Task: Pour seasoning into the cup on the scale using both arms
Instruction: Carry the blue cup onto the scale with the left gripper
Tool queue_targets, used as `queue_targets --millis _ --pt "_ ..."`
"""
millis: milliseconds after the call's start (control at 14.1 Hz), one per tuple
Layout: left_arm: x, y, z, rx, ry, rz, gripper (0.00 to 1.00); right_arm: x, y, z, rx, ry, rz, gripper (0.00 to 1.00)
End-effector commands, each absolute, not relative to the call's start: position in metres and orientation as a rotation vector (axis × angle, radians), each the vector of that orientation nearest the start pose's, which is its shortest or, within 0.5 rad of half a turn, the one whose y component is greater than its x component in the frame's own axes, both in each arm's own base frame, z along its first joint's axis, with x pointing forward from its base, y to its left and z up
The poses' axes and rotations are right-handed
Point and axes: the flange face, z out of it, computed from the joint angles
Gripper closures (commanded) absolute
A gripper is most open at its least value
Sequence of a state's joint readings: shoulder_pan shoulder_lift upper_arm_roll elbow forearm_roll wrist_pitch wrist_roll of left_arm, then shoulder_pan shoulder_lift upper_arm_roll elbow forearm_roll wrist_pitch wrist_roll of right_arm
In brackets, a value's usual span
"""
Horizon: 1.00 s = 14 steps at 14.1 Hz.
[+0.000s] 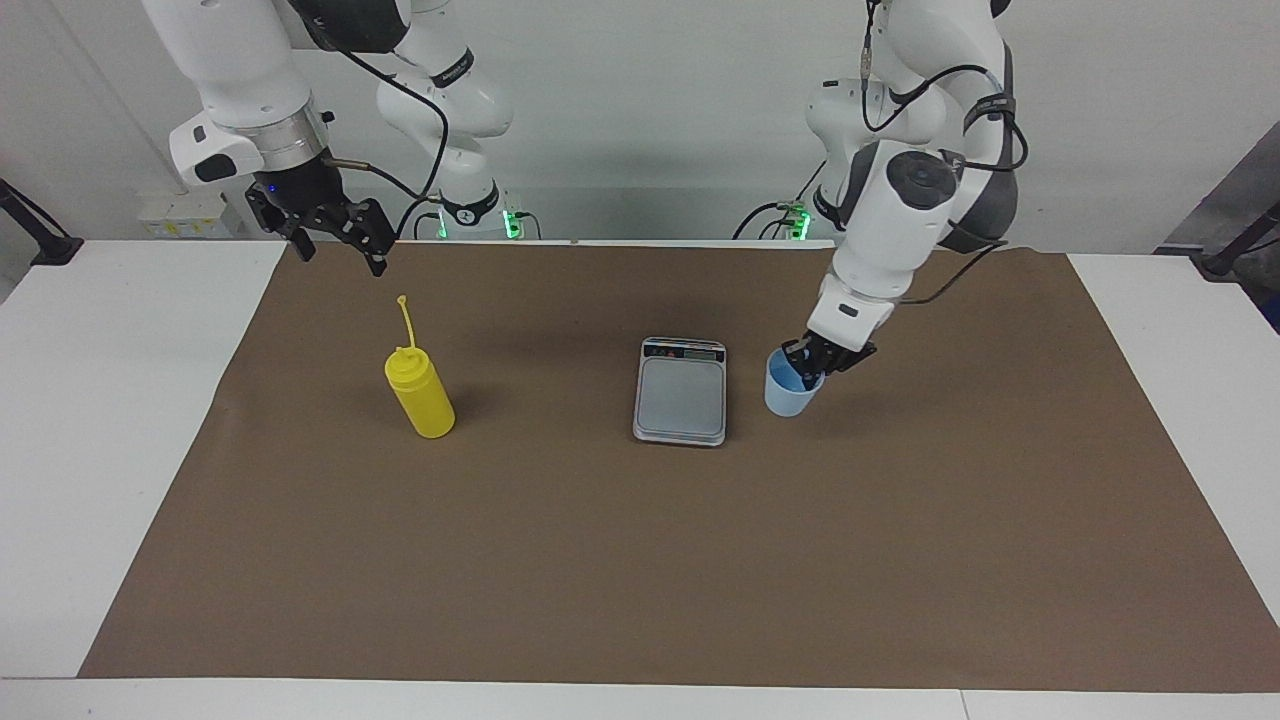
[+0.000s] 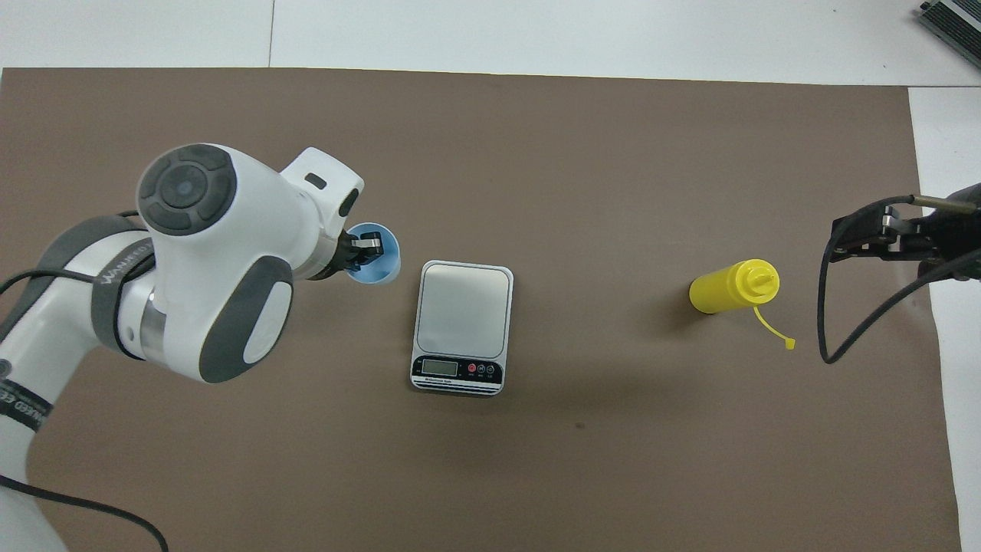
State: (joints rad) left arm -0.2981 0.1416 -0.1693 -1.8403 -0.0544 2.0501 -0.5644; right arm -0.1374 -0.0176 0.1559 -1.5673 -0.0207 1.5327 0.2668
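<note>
The cup [image 1: 792,392] is small, light blue and tapered, with no handle. It hangs tilted in the air, pinched at its rim by the left claw [image 1: 808,372], one finger inside and one outside, just beside the scale [image 1: 681,399] toward the left arm's end of the table.

The scale is a flat silver-grey rectangle with rounded corners, lying flat at the middle of the brown mat, its dark display strip on the edge nearest the robots.

The seasoning [image 1: 420,392], a bright yellow squeeze bottle, stands upright toward the right arm's end, well apart from the scale. Its long thin tethered tip sticks up from the nozzle cap.
</note>
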Motion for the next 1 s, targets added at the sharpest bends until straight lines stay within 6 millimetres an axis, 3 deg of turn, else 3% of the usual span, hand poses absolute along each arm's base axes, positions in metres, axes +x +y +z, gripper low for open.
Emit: queue_targets --millis 0,142,285,498,783,925 --pt "0.518 -0.313 0.447 -3.243 -0.175 -0.056 1.00 0.542 0.003 0.635 -3.140 0.378 0.028 0.00" --pt "0.499 -0.344 0.430 -3.215 -0.149 -0.085 1.00 0.544 0.003 0.635 -3.136 0.400 0.004 0.00" --pt "0.490 -0.360 0.413 -3.199 -0.135 -0.092 1.00 0.547 0.000 0.634 -3.117 0.499 -0.025 0.00" --pt "0.494 -0.363 0.394 -3.198 -0.131 -0.094 1.00 0.550 -0.001 0.630 -3.029 0.832 -0.044 0.00" --pt "0.499 -0.363 0.378 -3.174 -0.096 -0.123 1.00 0.561 -0.040 0.610 -2.782 1.180 -0.059 0.00" --pt "0.499 -0.366 0.377 -3.183 -0.094 -0.137 1.00 0.565 -0.046 0.596 -2.725 1.293 -0.045 0.00"
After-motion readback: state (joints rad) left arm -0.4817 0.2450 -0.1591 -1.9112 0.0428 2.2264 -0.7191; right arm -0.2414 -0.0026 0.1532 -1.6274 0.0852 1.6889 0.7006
